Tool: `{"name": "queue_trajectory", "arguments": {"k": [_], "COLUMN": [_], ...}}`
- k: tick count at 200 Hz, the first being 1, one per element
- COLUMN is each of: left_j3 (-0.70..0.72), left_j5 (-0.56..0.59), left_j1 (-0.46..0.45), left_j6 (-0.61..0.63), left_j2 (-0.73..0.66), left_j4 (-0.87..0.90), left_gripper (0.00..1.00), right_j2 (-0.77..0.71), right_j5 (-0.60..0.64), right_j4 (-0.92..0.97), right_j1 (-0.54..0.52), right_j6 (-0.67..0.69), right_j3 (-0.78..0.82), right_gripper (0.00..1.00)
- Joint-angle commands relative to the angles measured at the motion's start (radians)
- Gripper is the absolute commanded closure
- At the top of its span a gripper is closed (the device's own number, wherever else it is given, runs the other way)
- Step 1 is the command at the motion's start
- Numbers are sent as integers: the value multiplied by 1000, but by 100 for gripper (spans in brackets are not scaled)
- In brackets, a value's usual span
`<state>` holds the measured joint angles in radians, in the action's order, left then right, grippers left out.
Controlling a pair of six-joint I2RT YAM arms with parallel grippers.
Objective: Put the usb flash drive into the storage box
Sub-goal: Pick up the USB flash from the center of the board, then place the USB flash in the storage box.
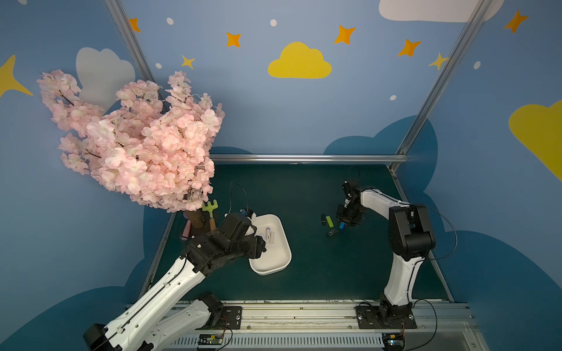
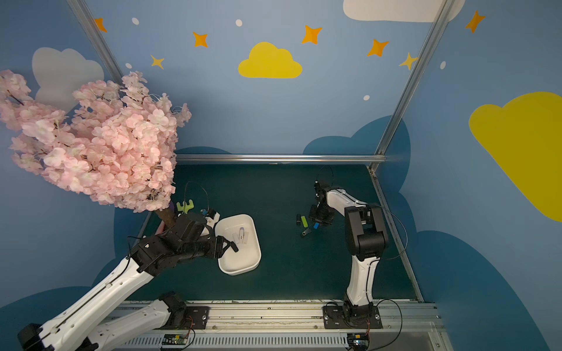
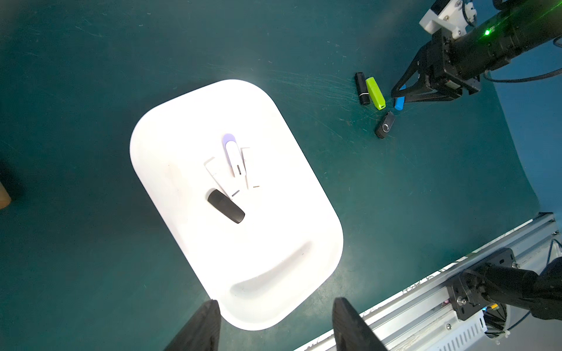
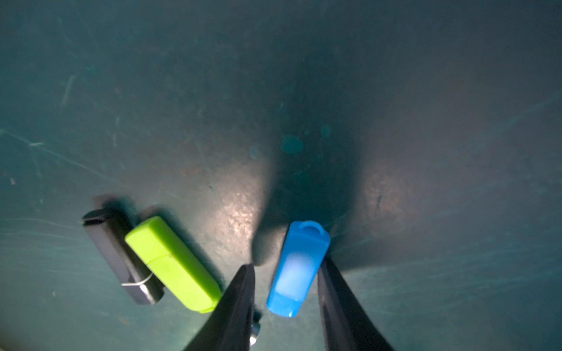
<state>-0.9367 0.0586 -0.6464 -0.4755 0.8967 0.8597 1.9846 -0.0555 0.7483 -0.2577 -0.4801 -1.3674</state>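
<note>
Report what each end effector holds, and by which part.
Nothing is gripped. The left end effector hangs open and empty over the storage box. The right end effector straddles the blue flash drive at its middle, a gap beside one finger.

No readable text, label or brand — none on any drive.

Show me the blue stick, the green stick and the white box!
blue stick [image 4: 298, 270]: right wrist view, middle of its body.
green stick [image 4: 173, 264]: right wrist view, middle of its body.
white box [image 3: 267, 231]: left wrist view, bare floor inside.
</note>
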Motion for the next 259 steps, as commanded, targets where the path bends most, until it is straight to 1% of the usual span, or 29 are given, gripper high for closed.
{"name": "queue_trajectory", "arguments": {"k": [1,39,52,96,128,155,173,195,211,224,233,259], "left_j3": [10,10,7,10,12,6,1,2,5,8,8,8], "left_j5": [23,33,36,48,61,133,126,117,114,112,115,117], "left_j1": [-5,-13,-12,-14,-13,-11,-7,-4,-3,-3,-1,1], "left_j6": [5,4,5,1,-1,-22,-21,-22,-22,-22,-22,-22], "left_j2": [-21,-23,-25,-28,-31,-2,21,21,9,1,-4,1], "left_j4": [19,24,25,28,30,58,61,58,51,47,47,47], "left_gripper": [37,37,37,37,36,35,35,35,35,35,35,35], "right_j2": [50,64,64,46,-55,-174,-256,-350,-388,-390,-383,-329], "right_j5": [-18,-28,-32,-15,-13,-28,-72,-91,-136,-197,-218,-200], "right_j4": [42,50,49,50,-12,-46,-77,-119,-180,-231,-259,-295], "right_j1": [-5,-5,-7,-22,-45,-79,-124,-222,-296,-349,-390,-508], "right_j6": [-6,-2,1,14,66,110,120,115,82,45,21,-17], "right_j3": [-21,-27,-30,-33,19,62,91,117,137,138,129,84], "right_gripper": [66,74,78,85,86,88,88,88,88,88,88,88]}}
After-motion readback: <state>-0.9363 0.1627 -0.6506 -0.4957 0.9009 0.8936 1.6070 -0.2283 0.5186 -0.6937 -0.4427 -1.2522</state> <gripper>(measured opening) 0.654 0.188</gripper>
